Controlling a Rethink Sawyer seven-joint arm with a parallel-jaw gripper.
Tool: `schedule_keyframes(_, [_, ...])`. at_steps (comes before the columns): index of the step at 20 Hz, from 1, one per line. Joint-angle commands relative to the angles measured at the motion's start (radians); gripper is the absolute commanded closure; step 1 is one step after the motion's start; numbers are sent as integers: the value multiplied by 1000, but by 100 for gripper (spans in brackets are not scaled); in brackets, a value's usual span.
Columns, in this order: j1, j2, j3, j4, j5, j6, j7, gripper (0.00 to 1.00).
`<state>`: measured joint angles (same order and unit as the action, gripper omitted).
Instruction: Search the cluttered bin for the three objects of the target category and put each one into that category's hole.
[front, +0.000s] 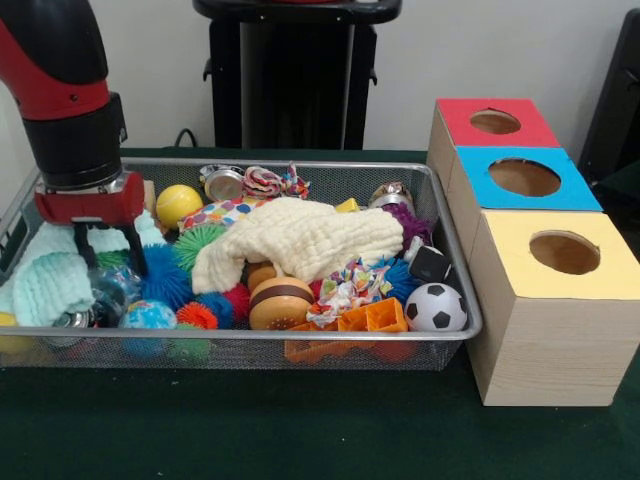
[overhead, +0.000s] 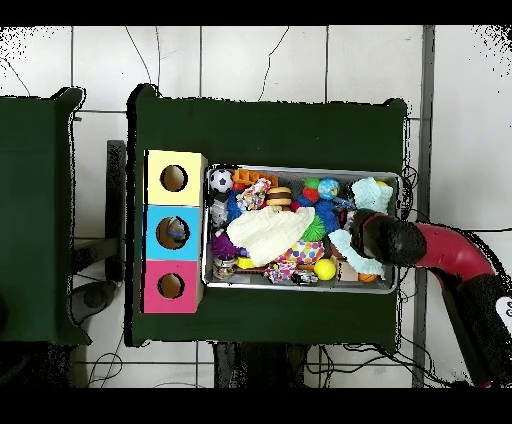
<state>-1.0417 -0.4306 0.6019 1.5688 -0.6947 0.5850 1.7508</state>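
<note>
My gripper (front: 113, 264) (overhead: 362, 236) hangs at the left end of the mesh bin (front: 250, 338) (overhead: 300, 290). Its black fingers (front: 136, 255) are spread open and reach down among a mint knit cloth (front: 50, 282) (overhead: 372, 192) and a blue spiky ball (front: 165, 280). Nothing is held. A cream cloth (front: 310, 238) (overhead: 268, 232) covers the bin's middle and hides what is under it. Around it lie a soccer ball (front: 436, 307) (overhead: 221, 181), a toy burger (front: 281, 302), a yellow ball (front: 178, 205) (overhead: 324, 269) and an orange block tray (front: 372, 318).
Three wooden boxes with round holes stand beside the bin's right end: red-topped (front: 455, 112) (overhead: 157, 272), blue-topped (front: 575, 195) (overhead: 157, 218) and yellow-topped (front: 510, 272) (overhead: 158, 163). Something shows inside the blue box's hole in the overhead view. Green cloth covers the table (front: 300, 420).
</note>
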Motion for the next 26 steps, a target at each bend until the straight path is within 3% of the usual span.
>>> schedule_keyframes(1, [8, -54, 124, -15, 10, 137, -330, 0])
schedule_keyframes(6, [-1, -87, 151, 1, 35, 186, -326, 0])
schedule_keyframes(14, [-10, -131, 168, 44, 49, 180, -257, 0])
schedule_keyframes(26, [-19, -87, 162, 44, 23, 127, -232, 0])
